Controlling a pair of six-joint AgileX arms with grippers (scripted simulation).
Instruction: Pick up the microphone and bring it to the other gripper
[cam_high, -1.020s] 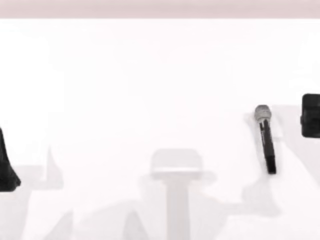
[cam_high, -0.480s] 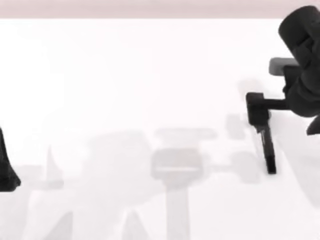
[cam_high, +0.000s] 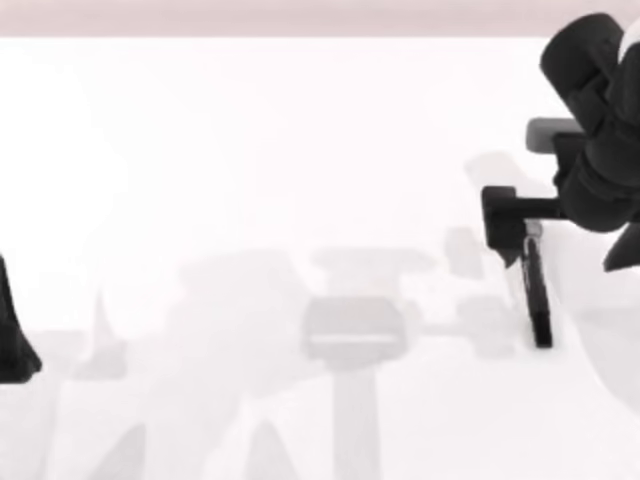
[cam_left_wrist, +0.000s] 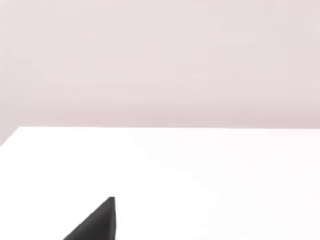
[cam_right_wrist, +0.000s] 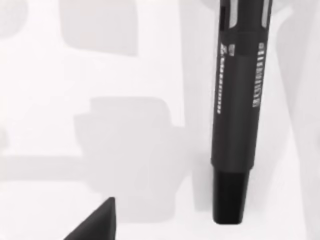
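Observation:
The microphone (cam_high: 537, 300) lies on the white table at the right, its black handle pointing toward the front edge. My right gripper (cam_high: 503, 228) hovers over its head end, so the grey mesh head is hidden. In the right wrist view the handle (cam_right_wrist: 237, 100) runs lengthwise with white lettering, and its tail end is apart from my one visible fingertip (cam_right_wrist: 100, 225). The right gripper is open and holds nothing. My left gripper (cam_high: 14, 345), the other gripper, is parked at the table's left edge, open, with one fingertip (cam_left_wrist: 100, 225) showing over bare table.
The table top (cam_high: 300, 150) is plain white with soft grey shadows of the arms near the front. Its far edge meets a pale pink wall (cam_high: 300, 15). The bulky right arm (cam_high: 600, 120) hangs over the back right corner.
The right arm came in from the right edge and covered the microphone's head, then shifted slightly left over it. The microphone and the left arm have not moved.

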